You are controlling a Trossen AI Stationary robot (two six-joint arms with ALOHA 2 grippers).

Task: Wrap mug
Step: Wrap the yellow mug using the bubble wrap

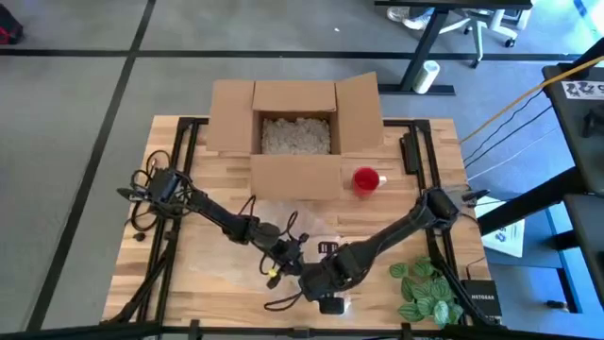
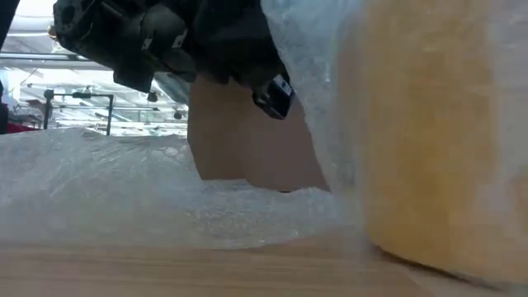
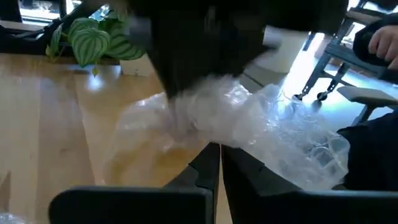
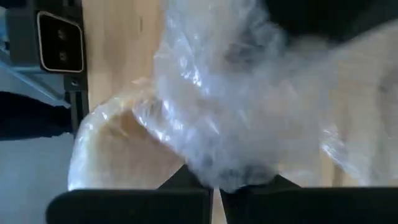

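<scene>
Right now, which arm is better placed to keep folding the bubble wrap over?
Right, probably. The right gripper already pinches the bubble wrap near the front edge; the left gripper looks shut beside the bundle, holding none of it.

My table point(image 1: 170, 255) was pale butcher-block wood on a black frame, standing on a smooth grey floor point(image 1: 66, 142) crossed by dark seams. Beyond its far edge stood a desk leg point(image 1: 427, 42) and a white office chair base point(image 1: 477, 24). Yellow cable point(image 1: 514, 99) ran toward dark equipment at one side.
</scene>
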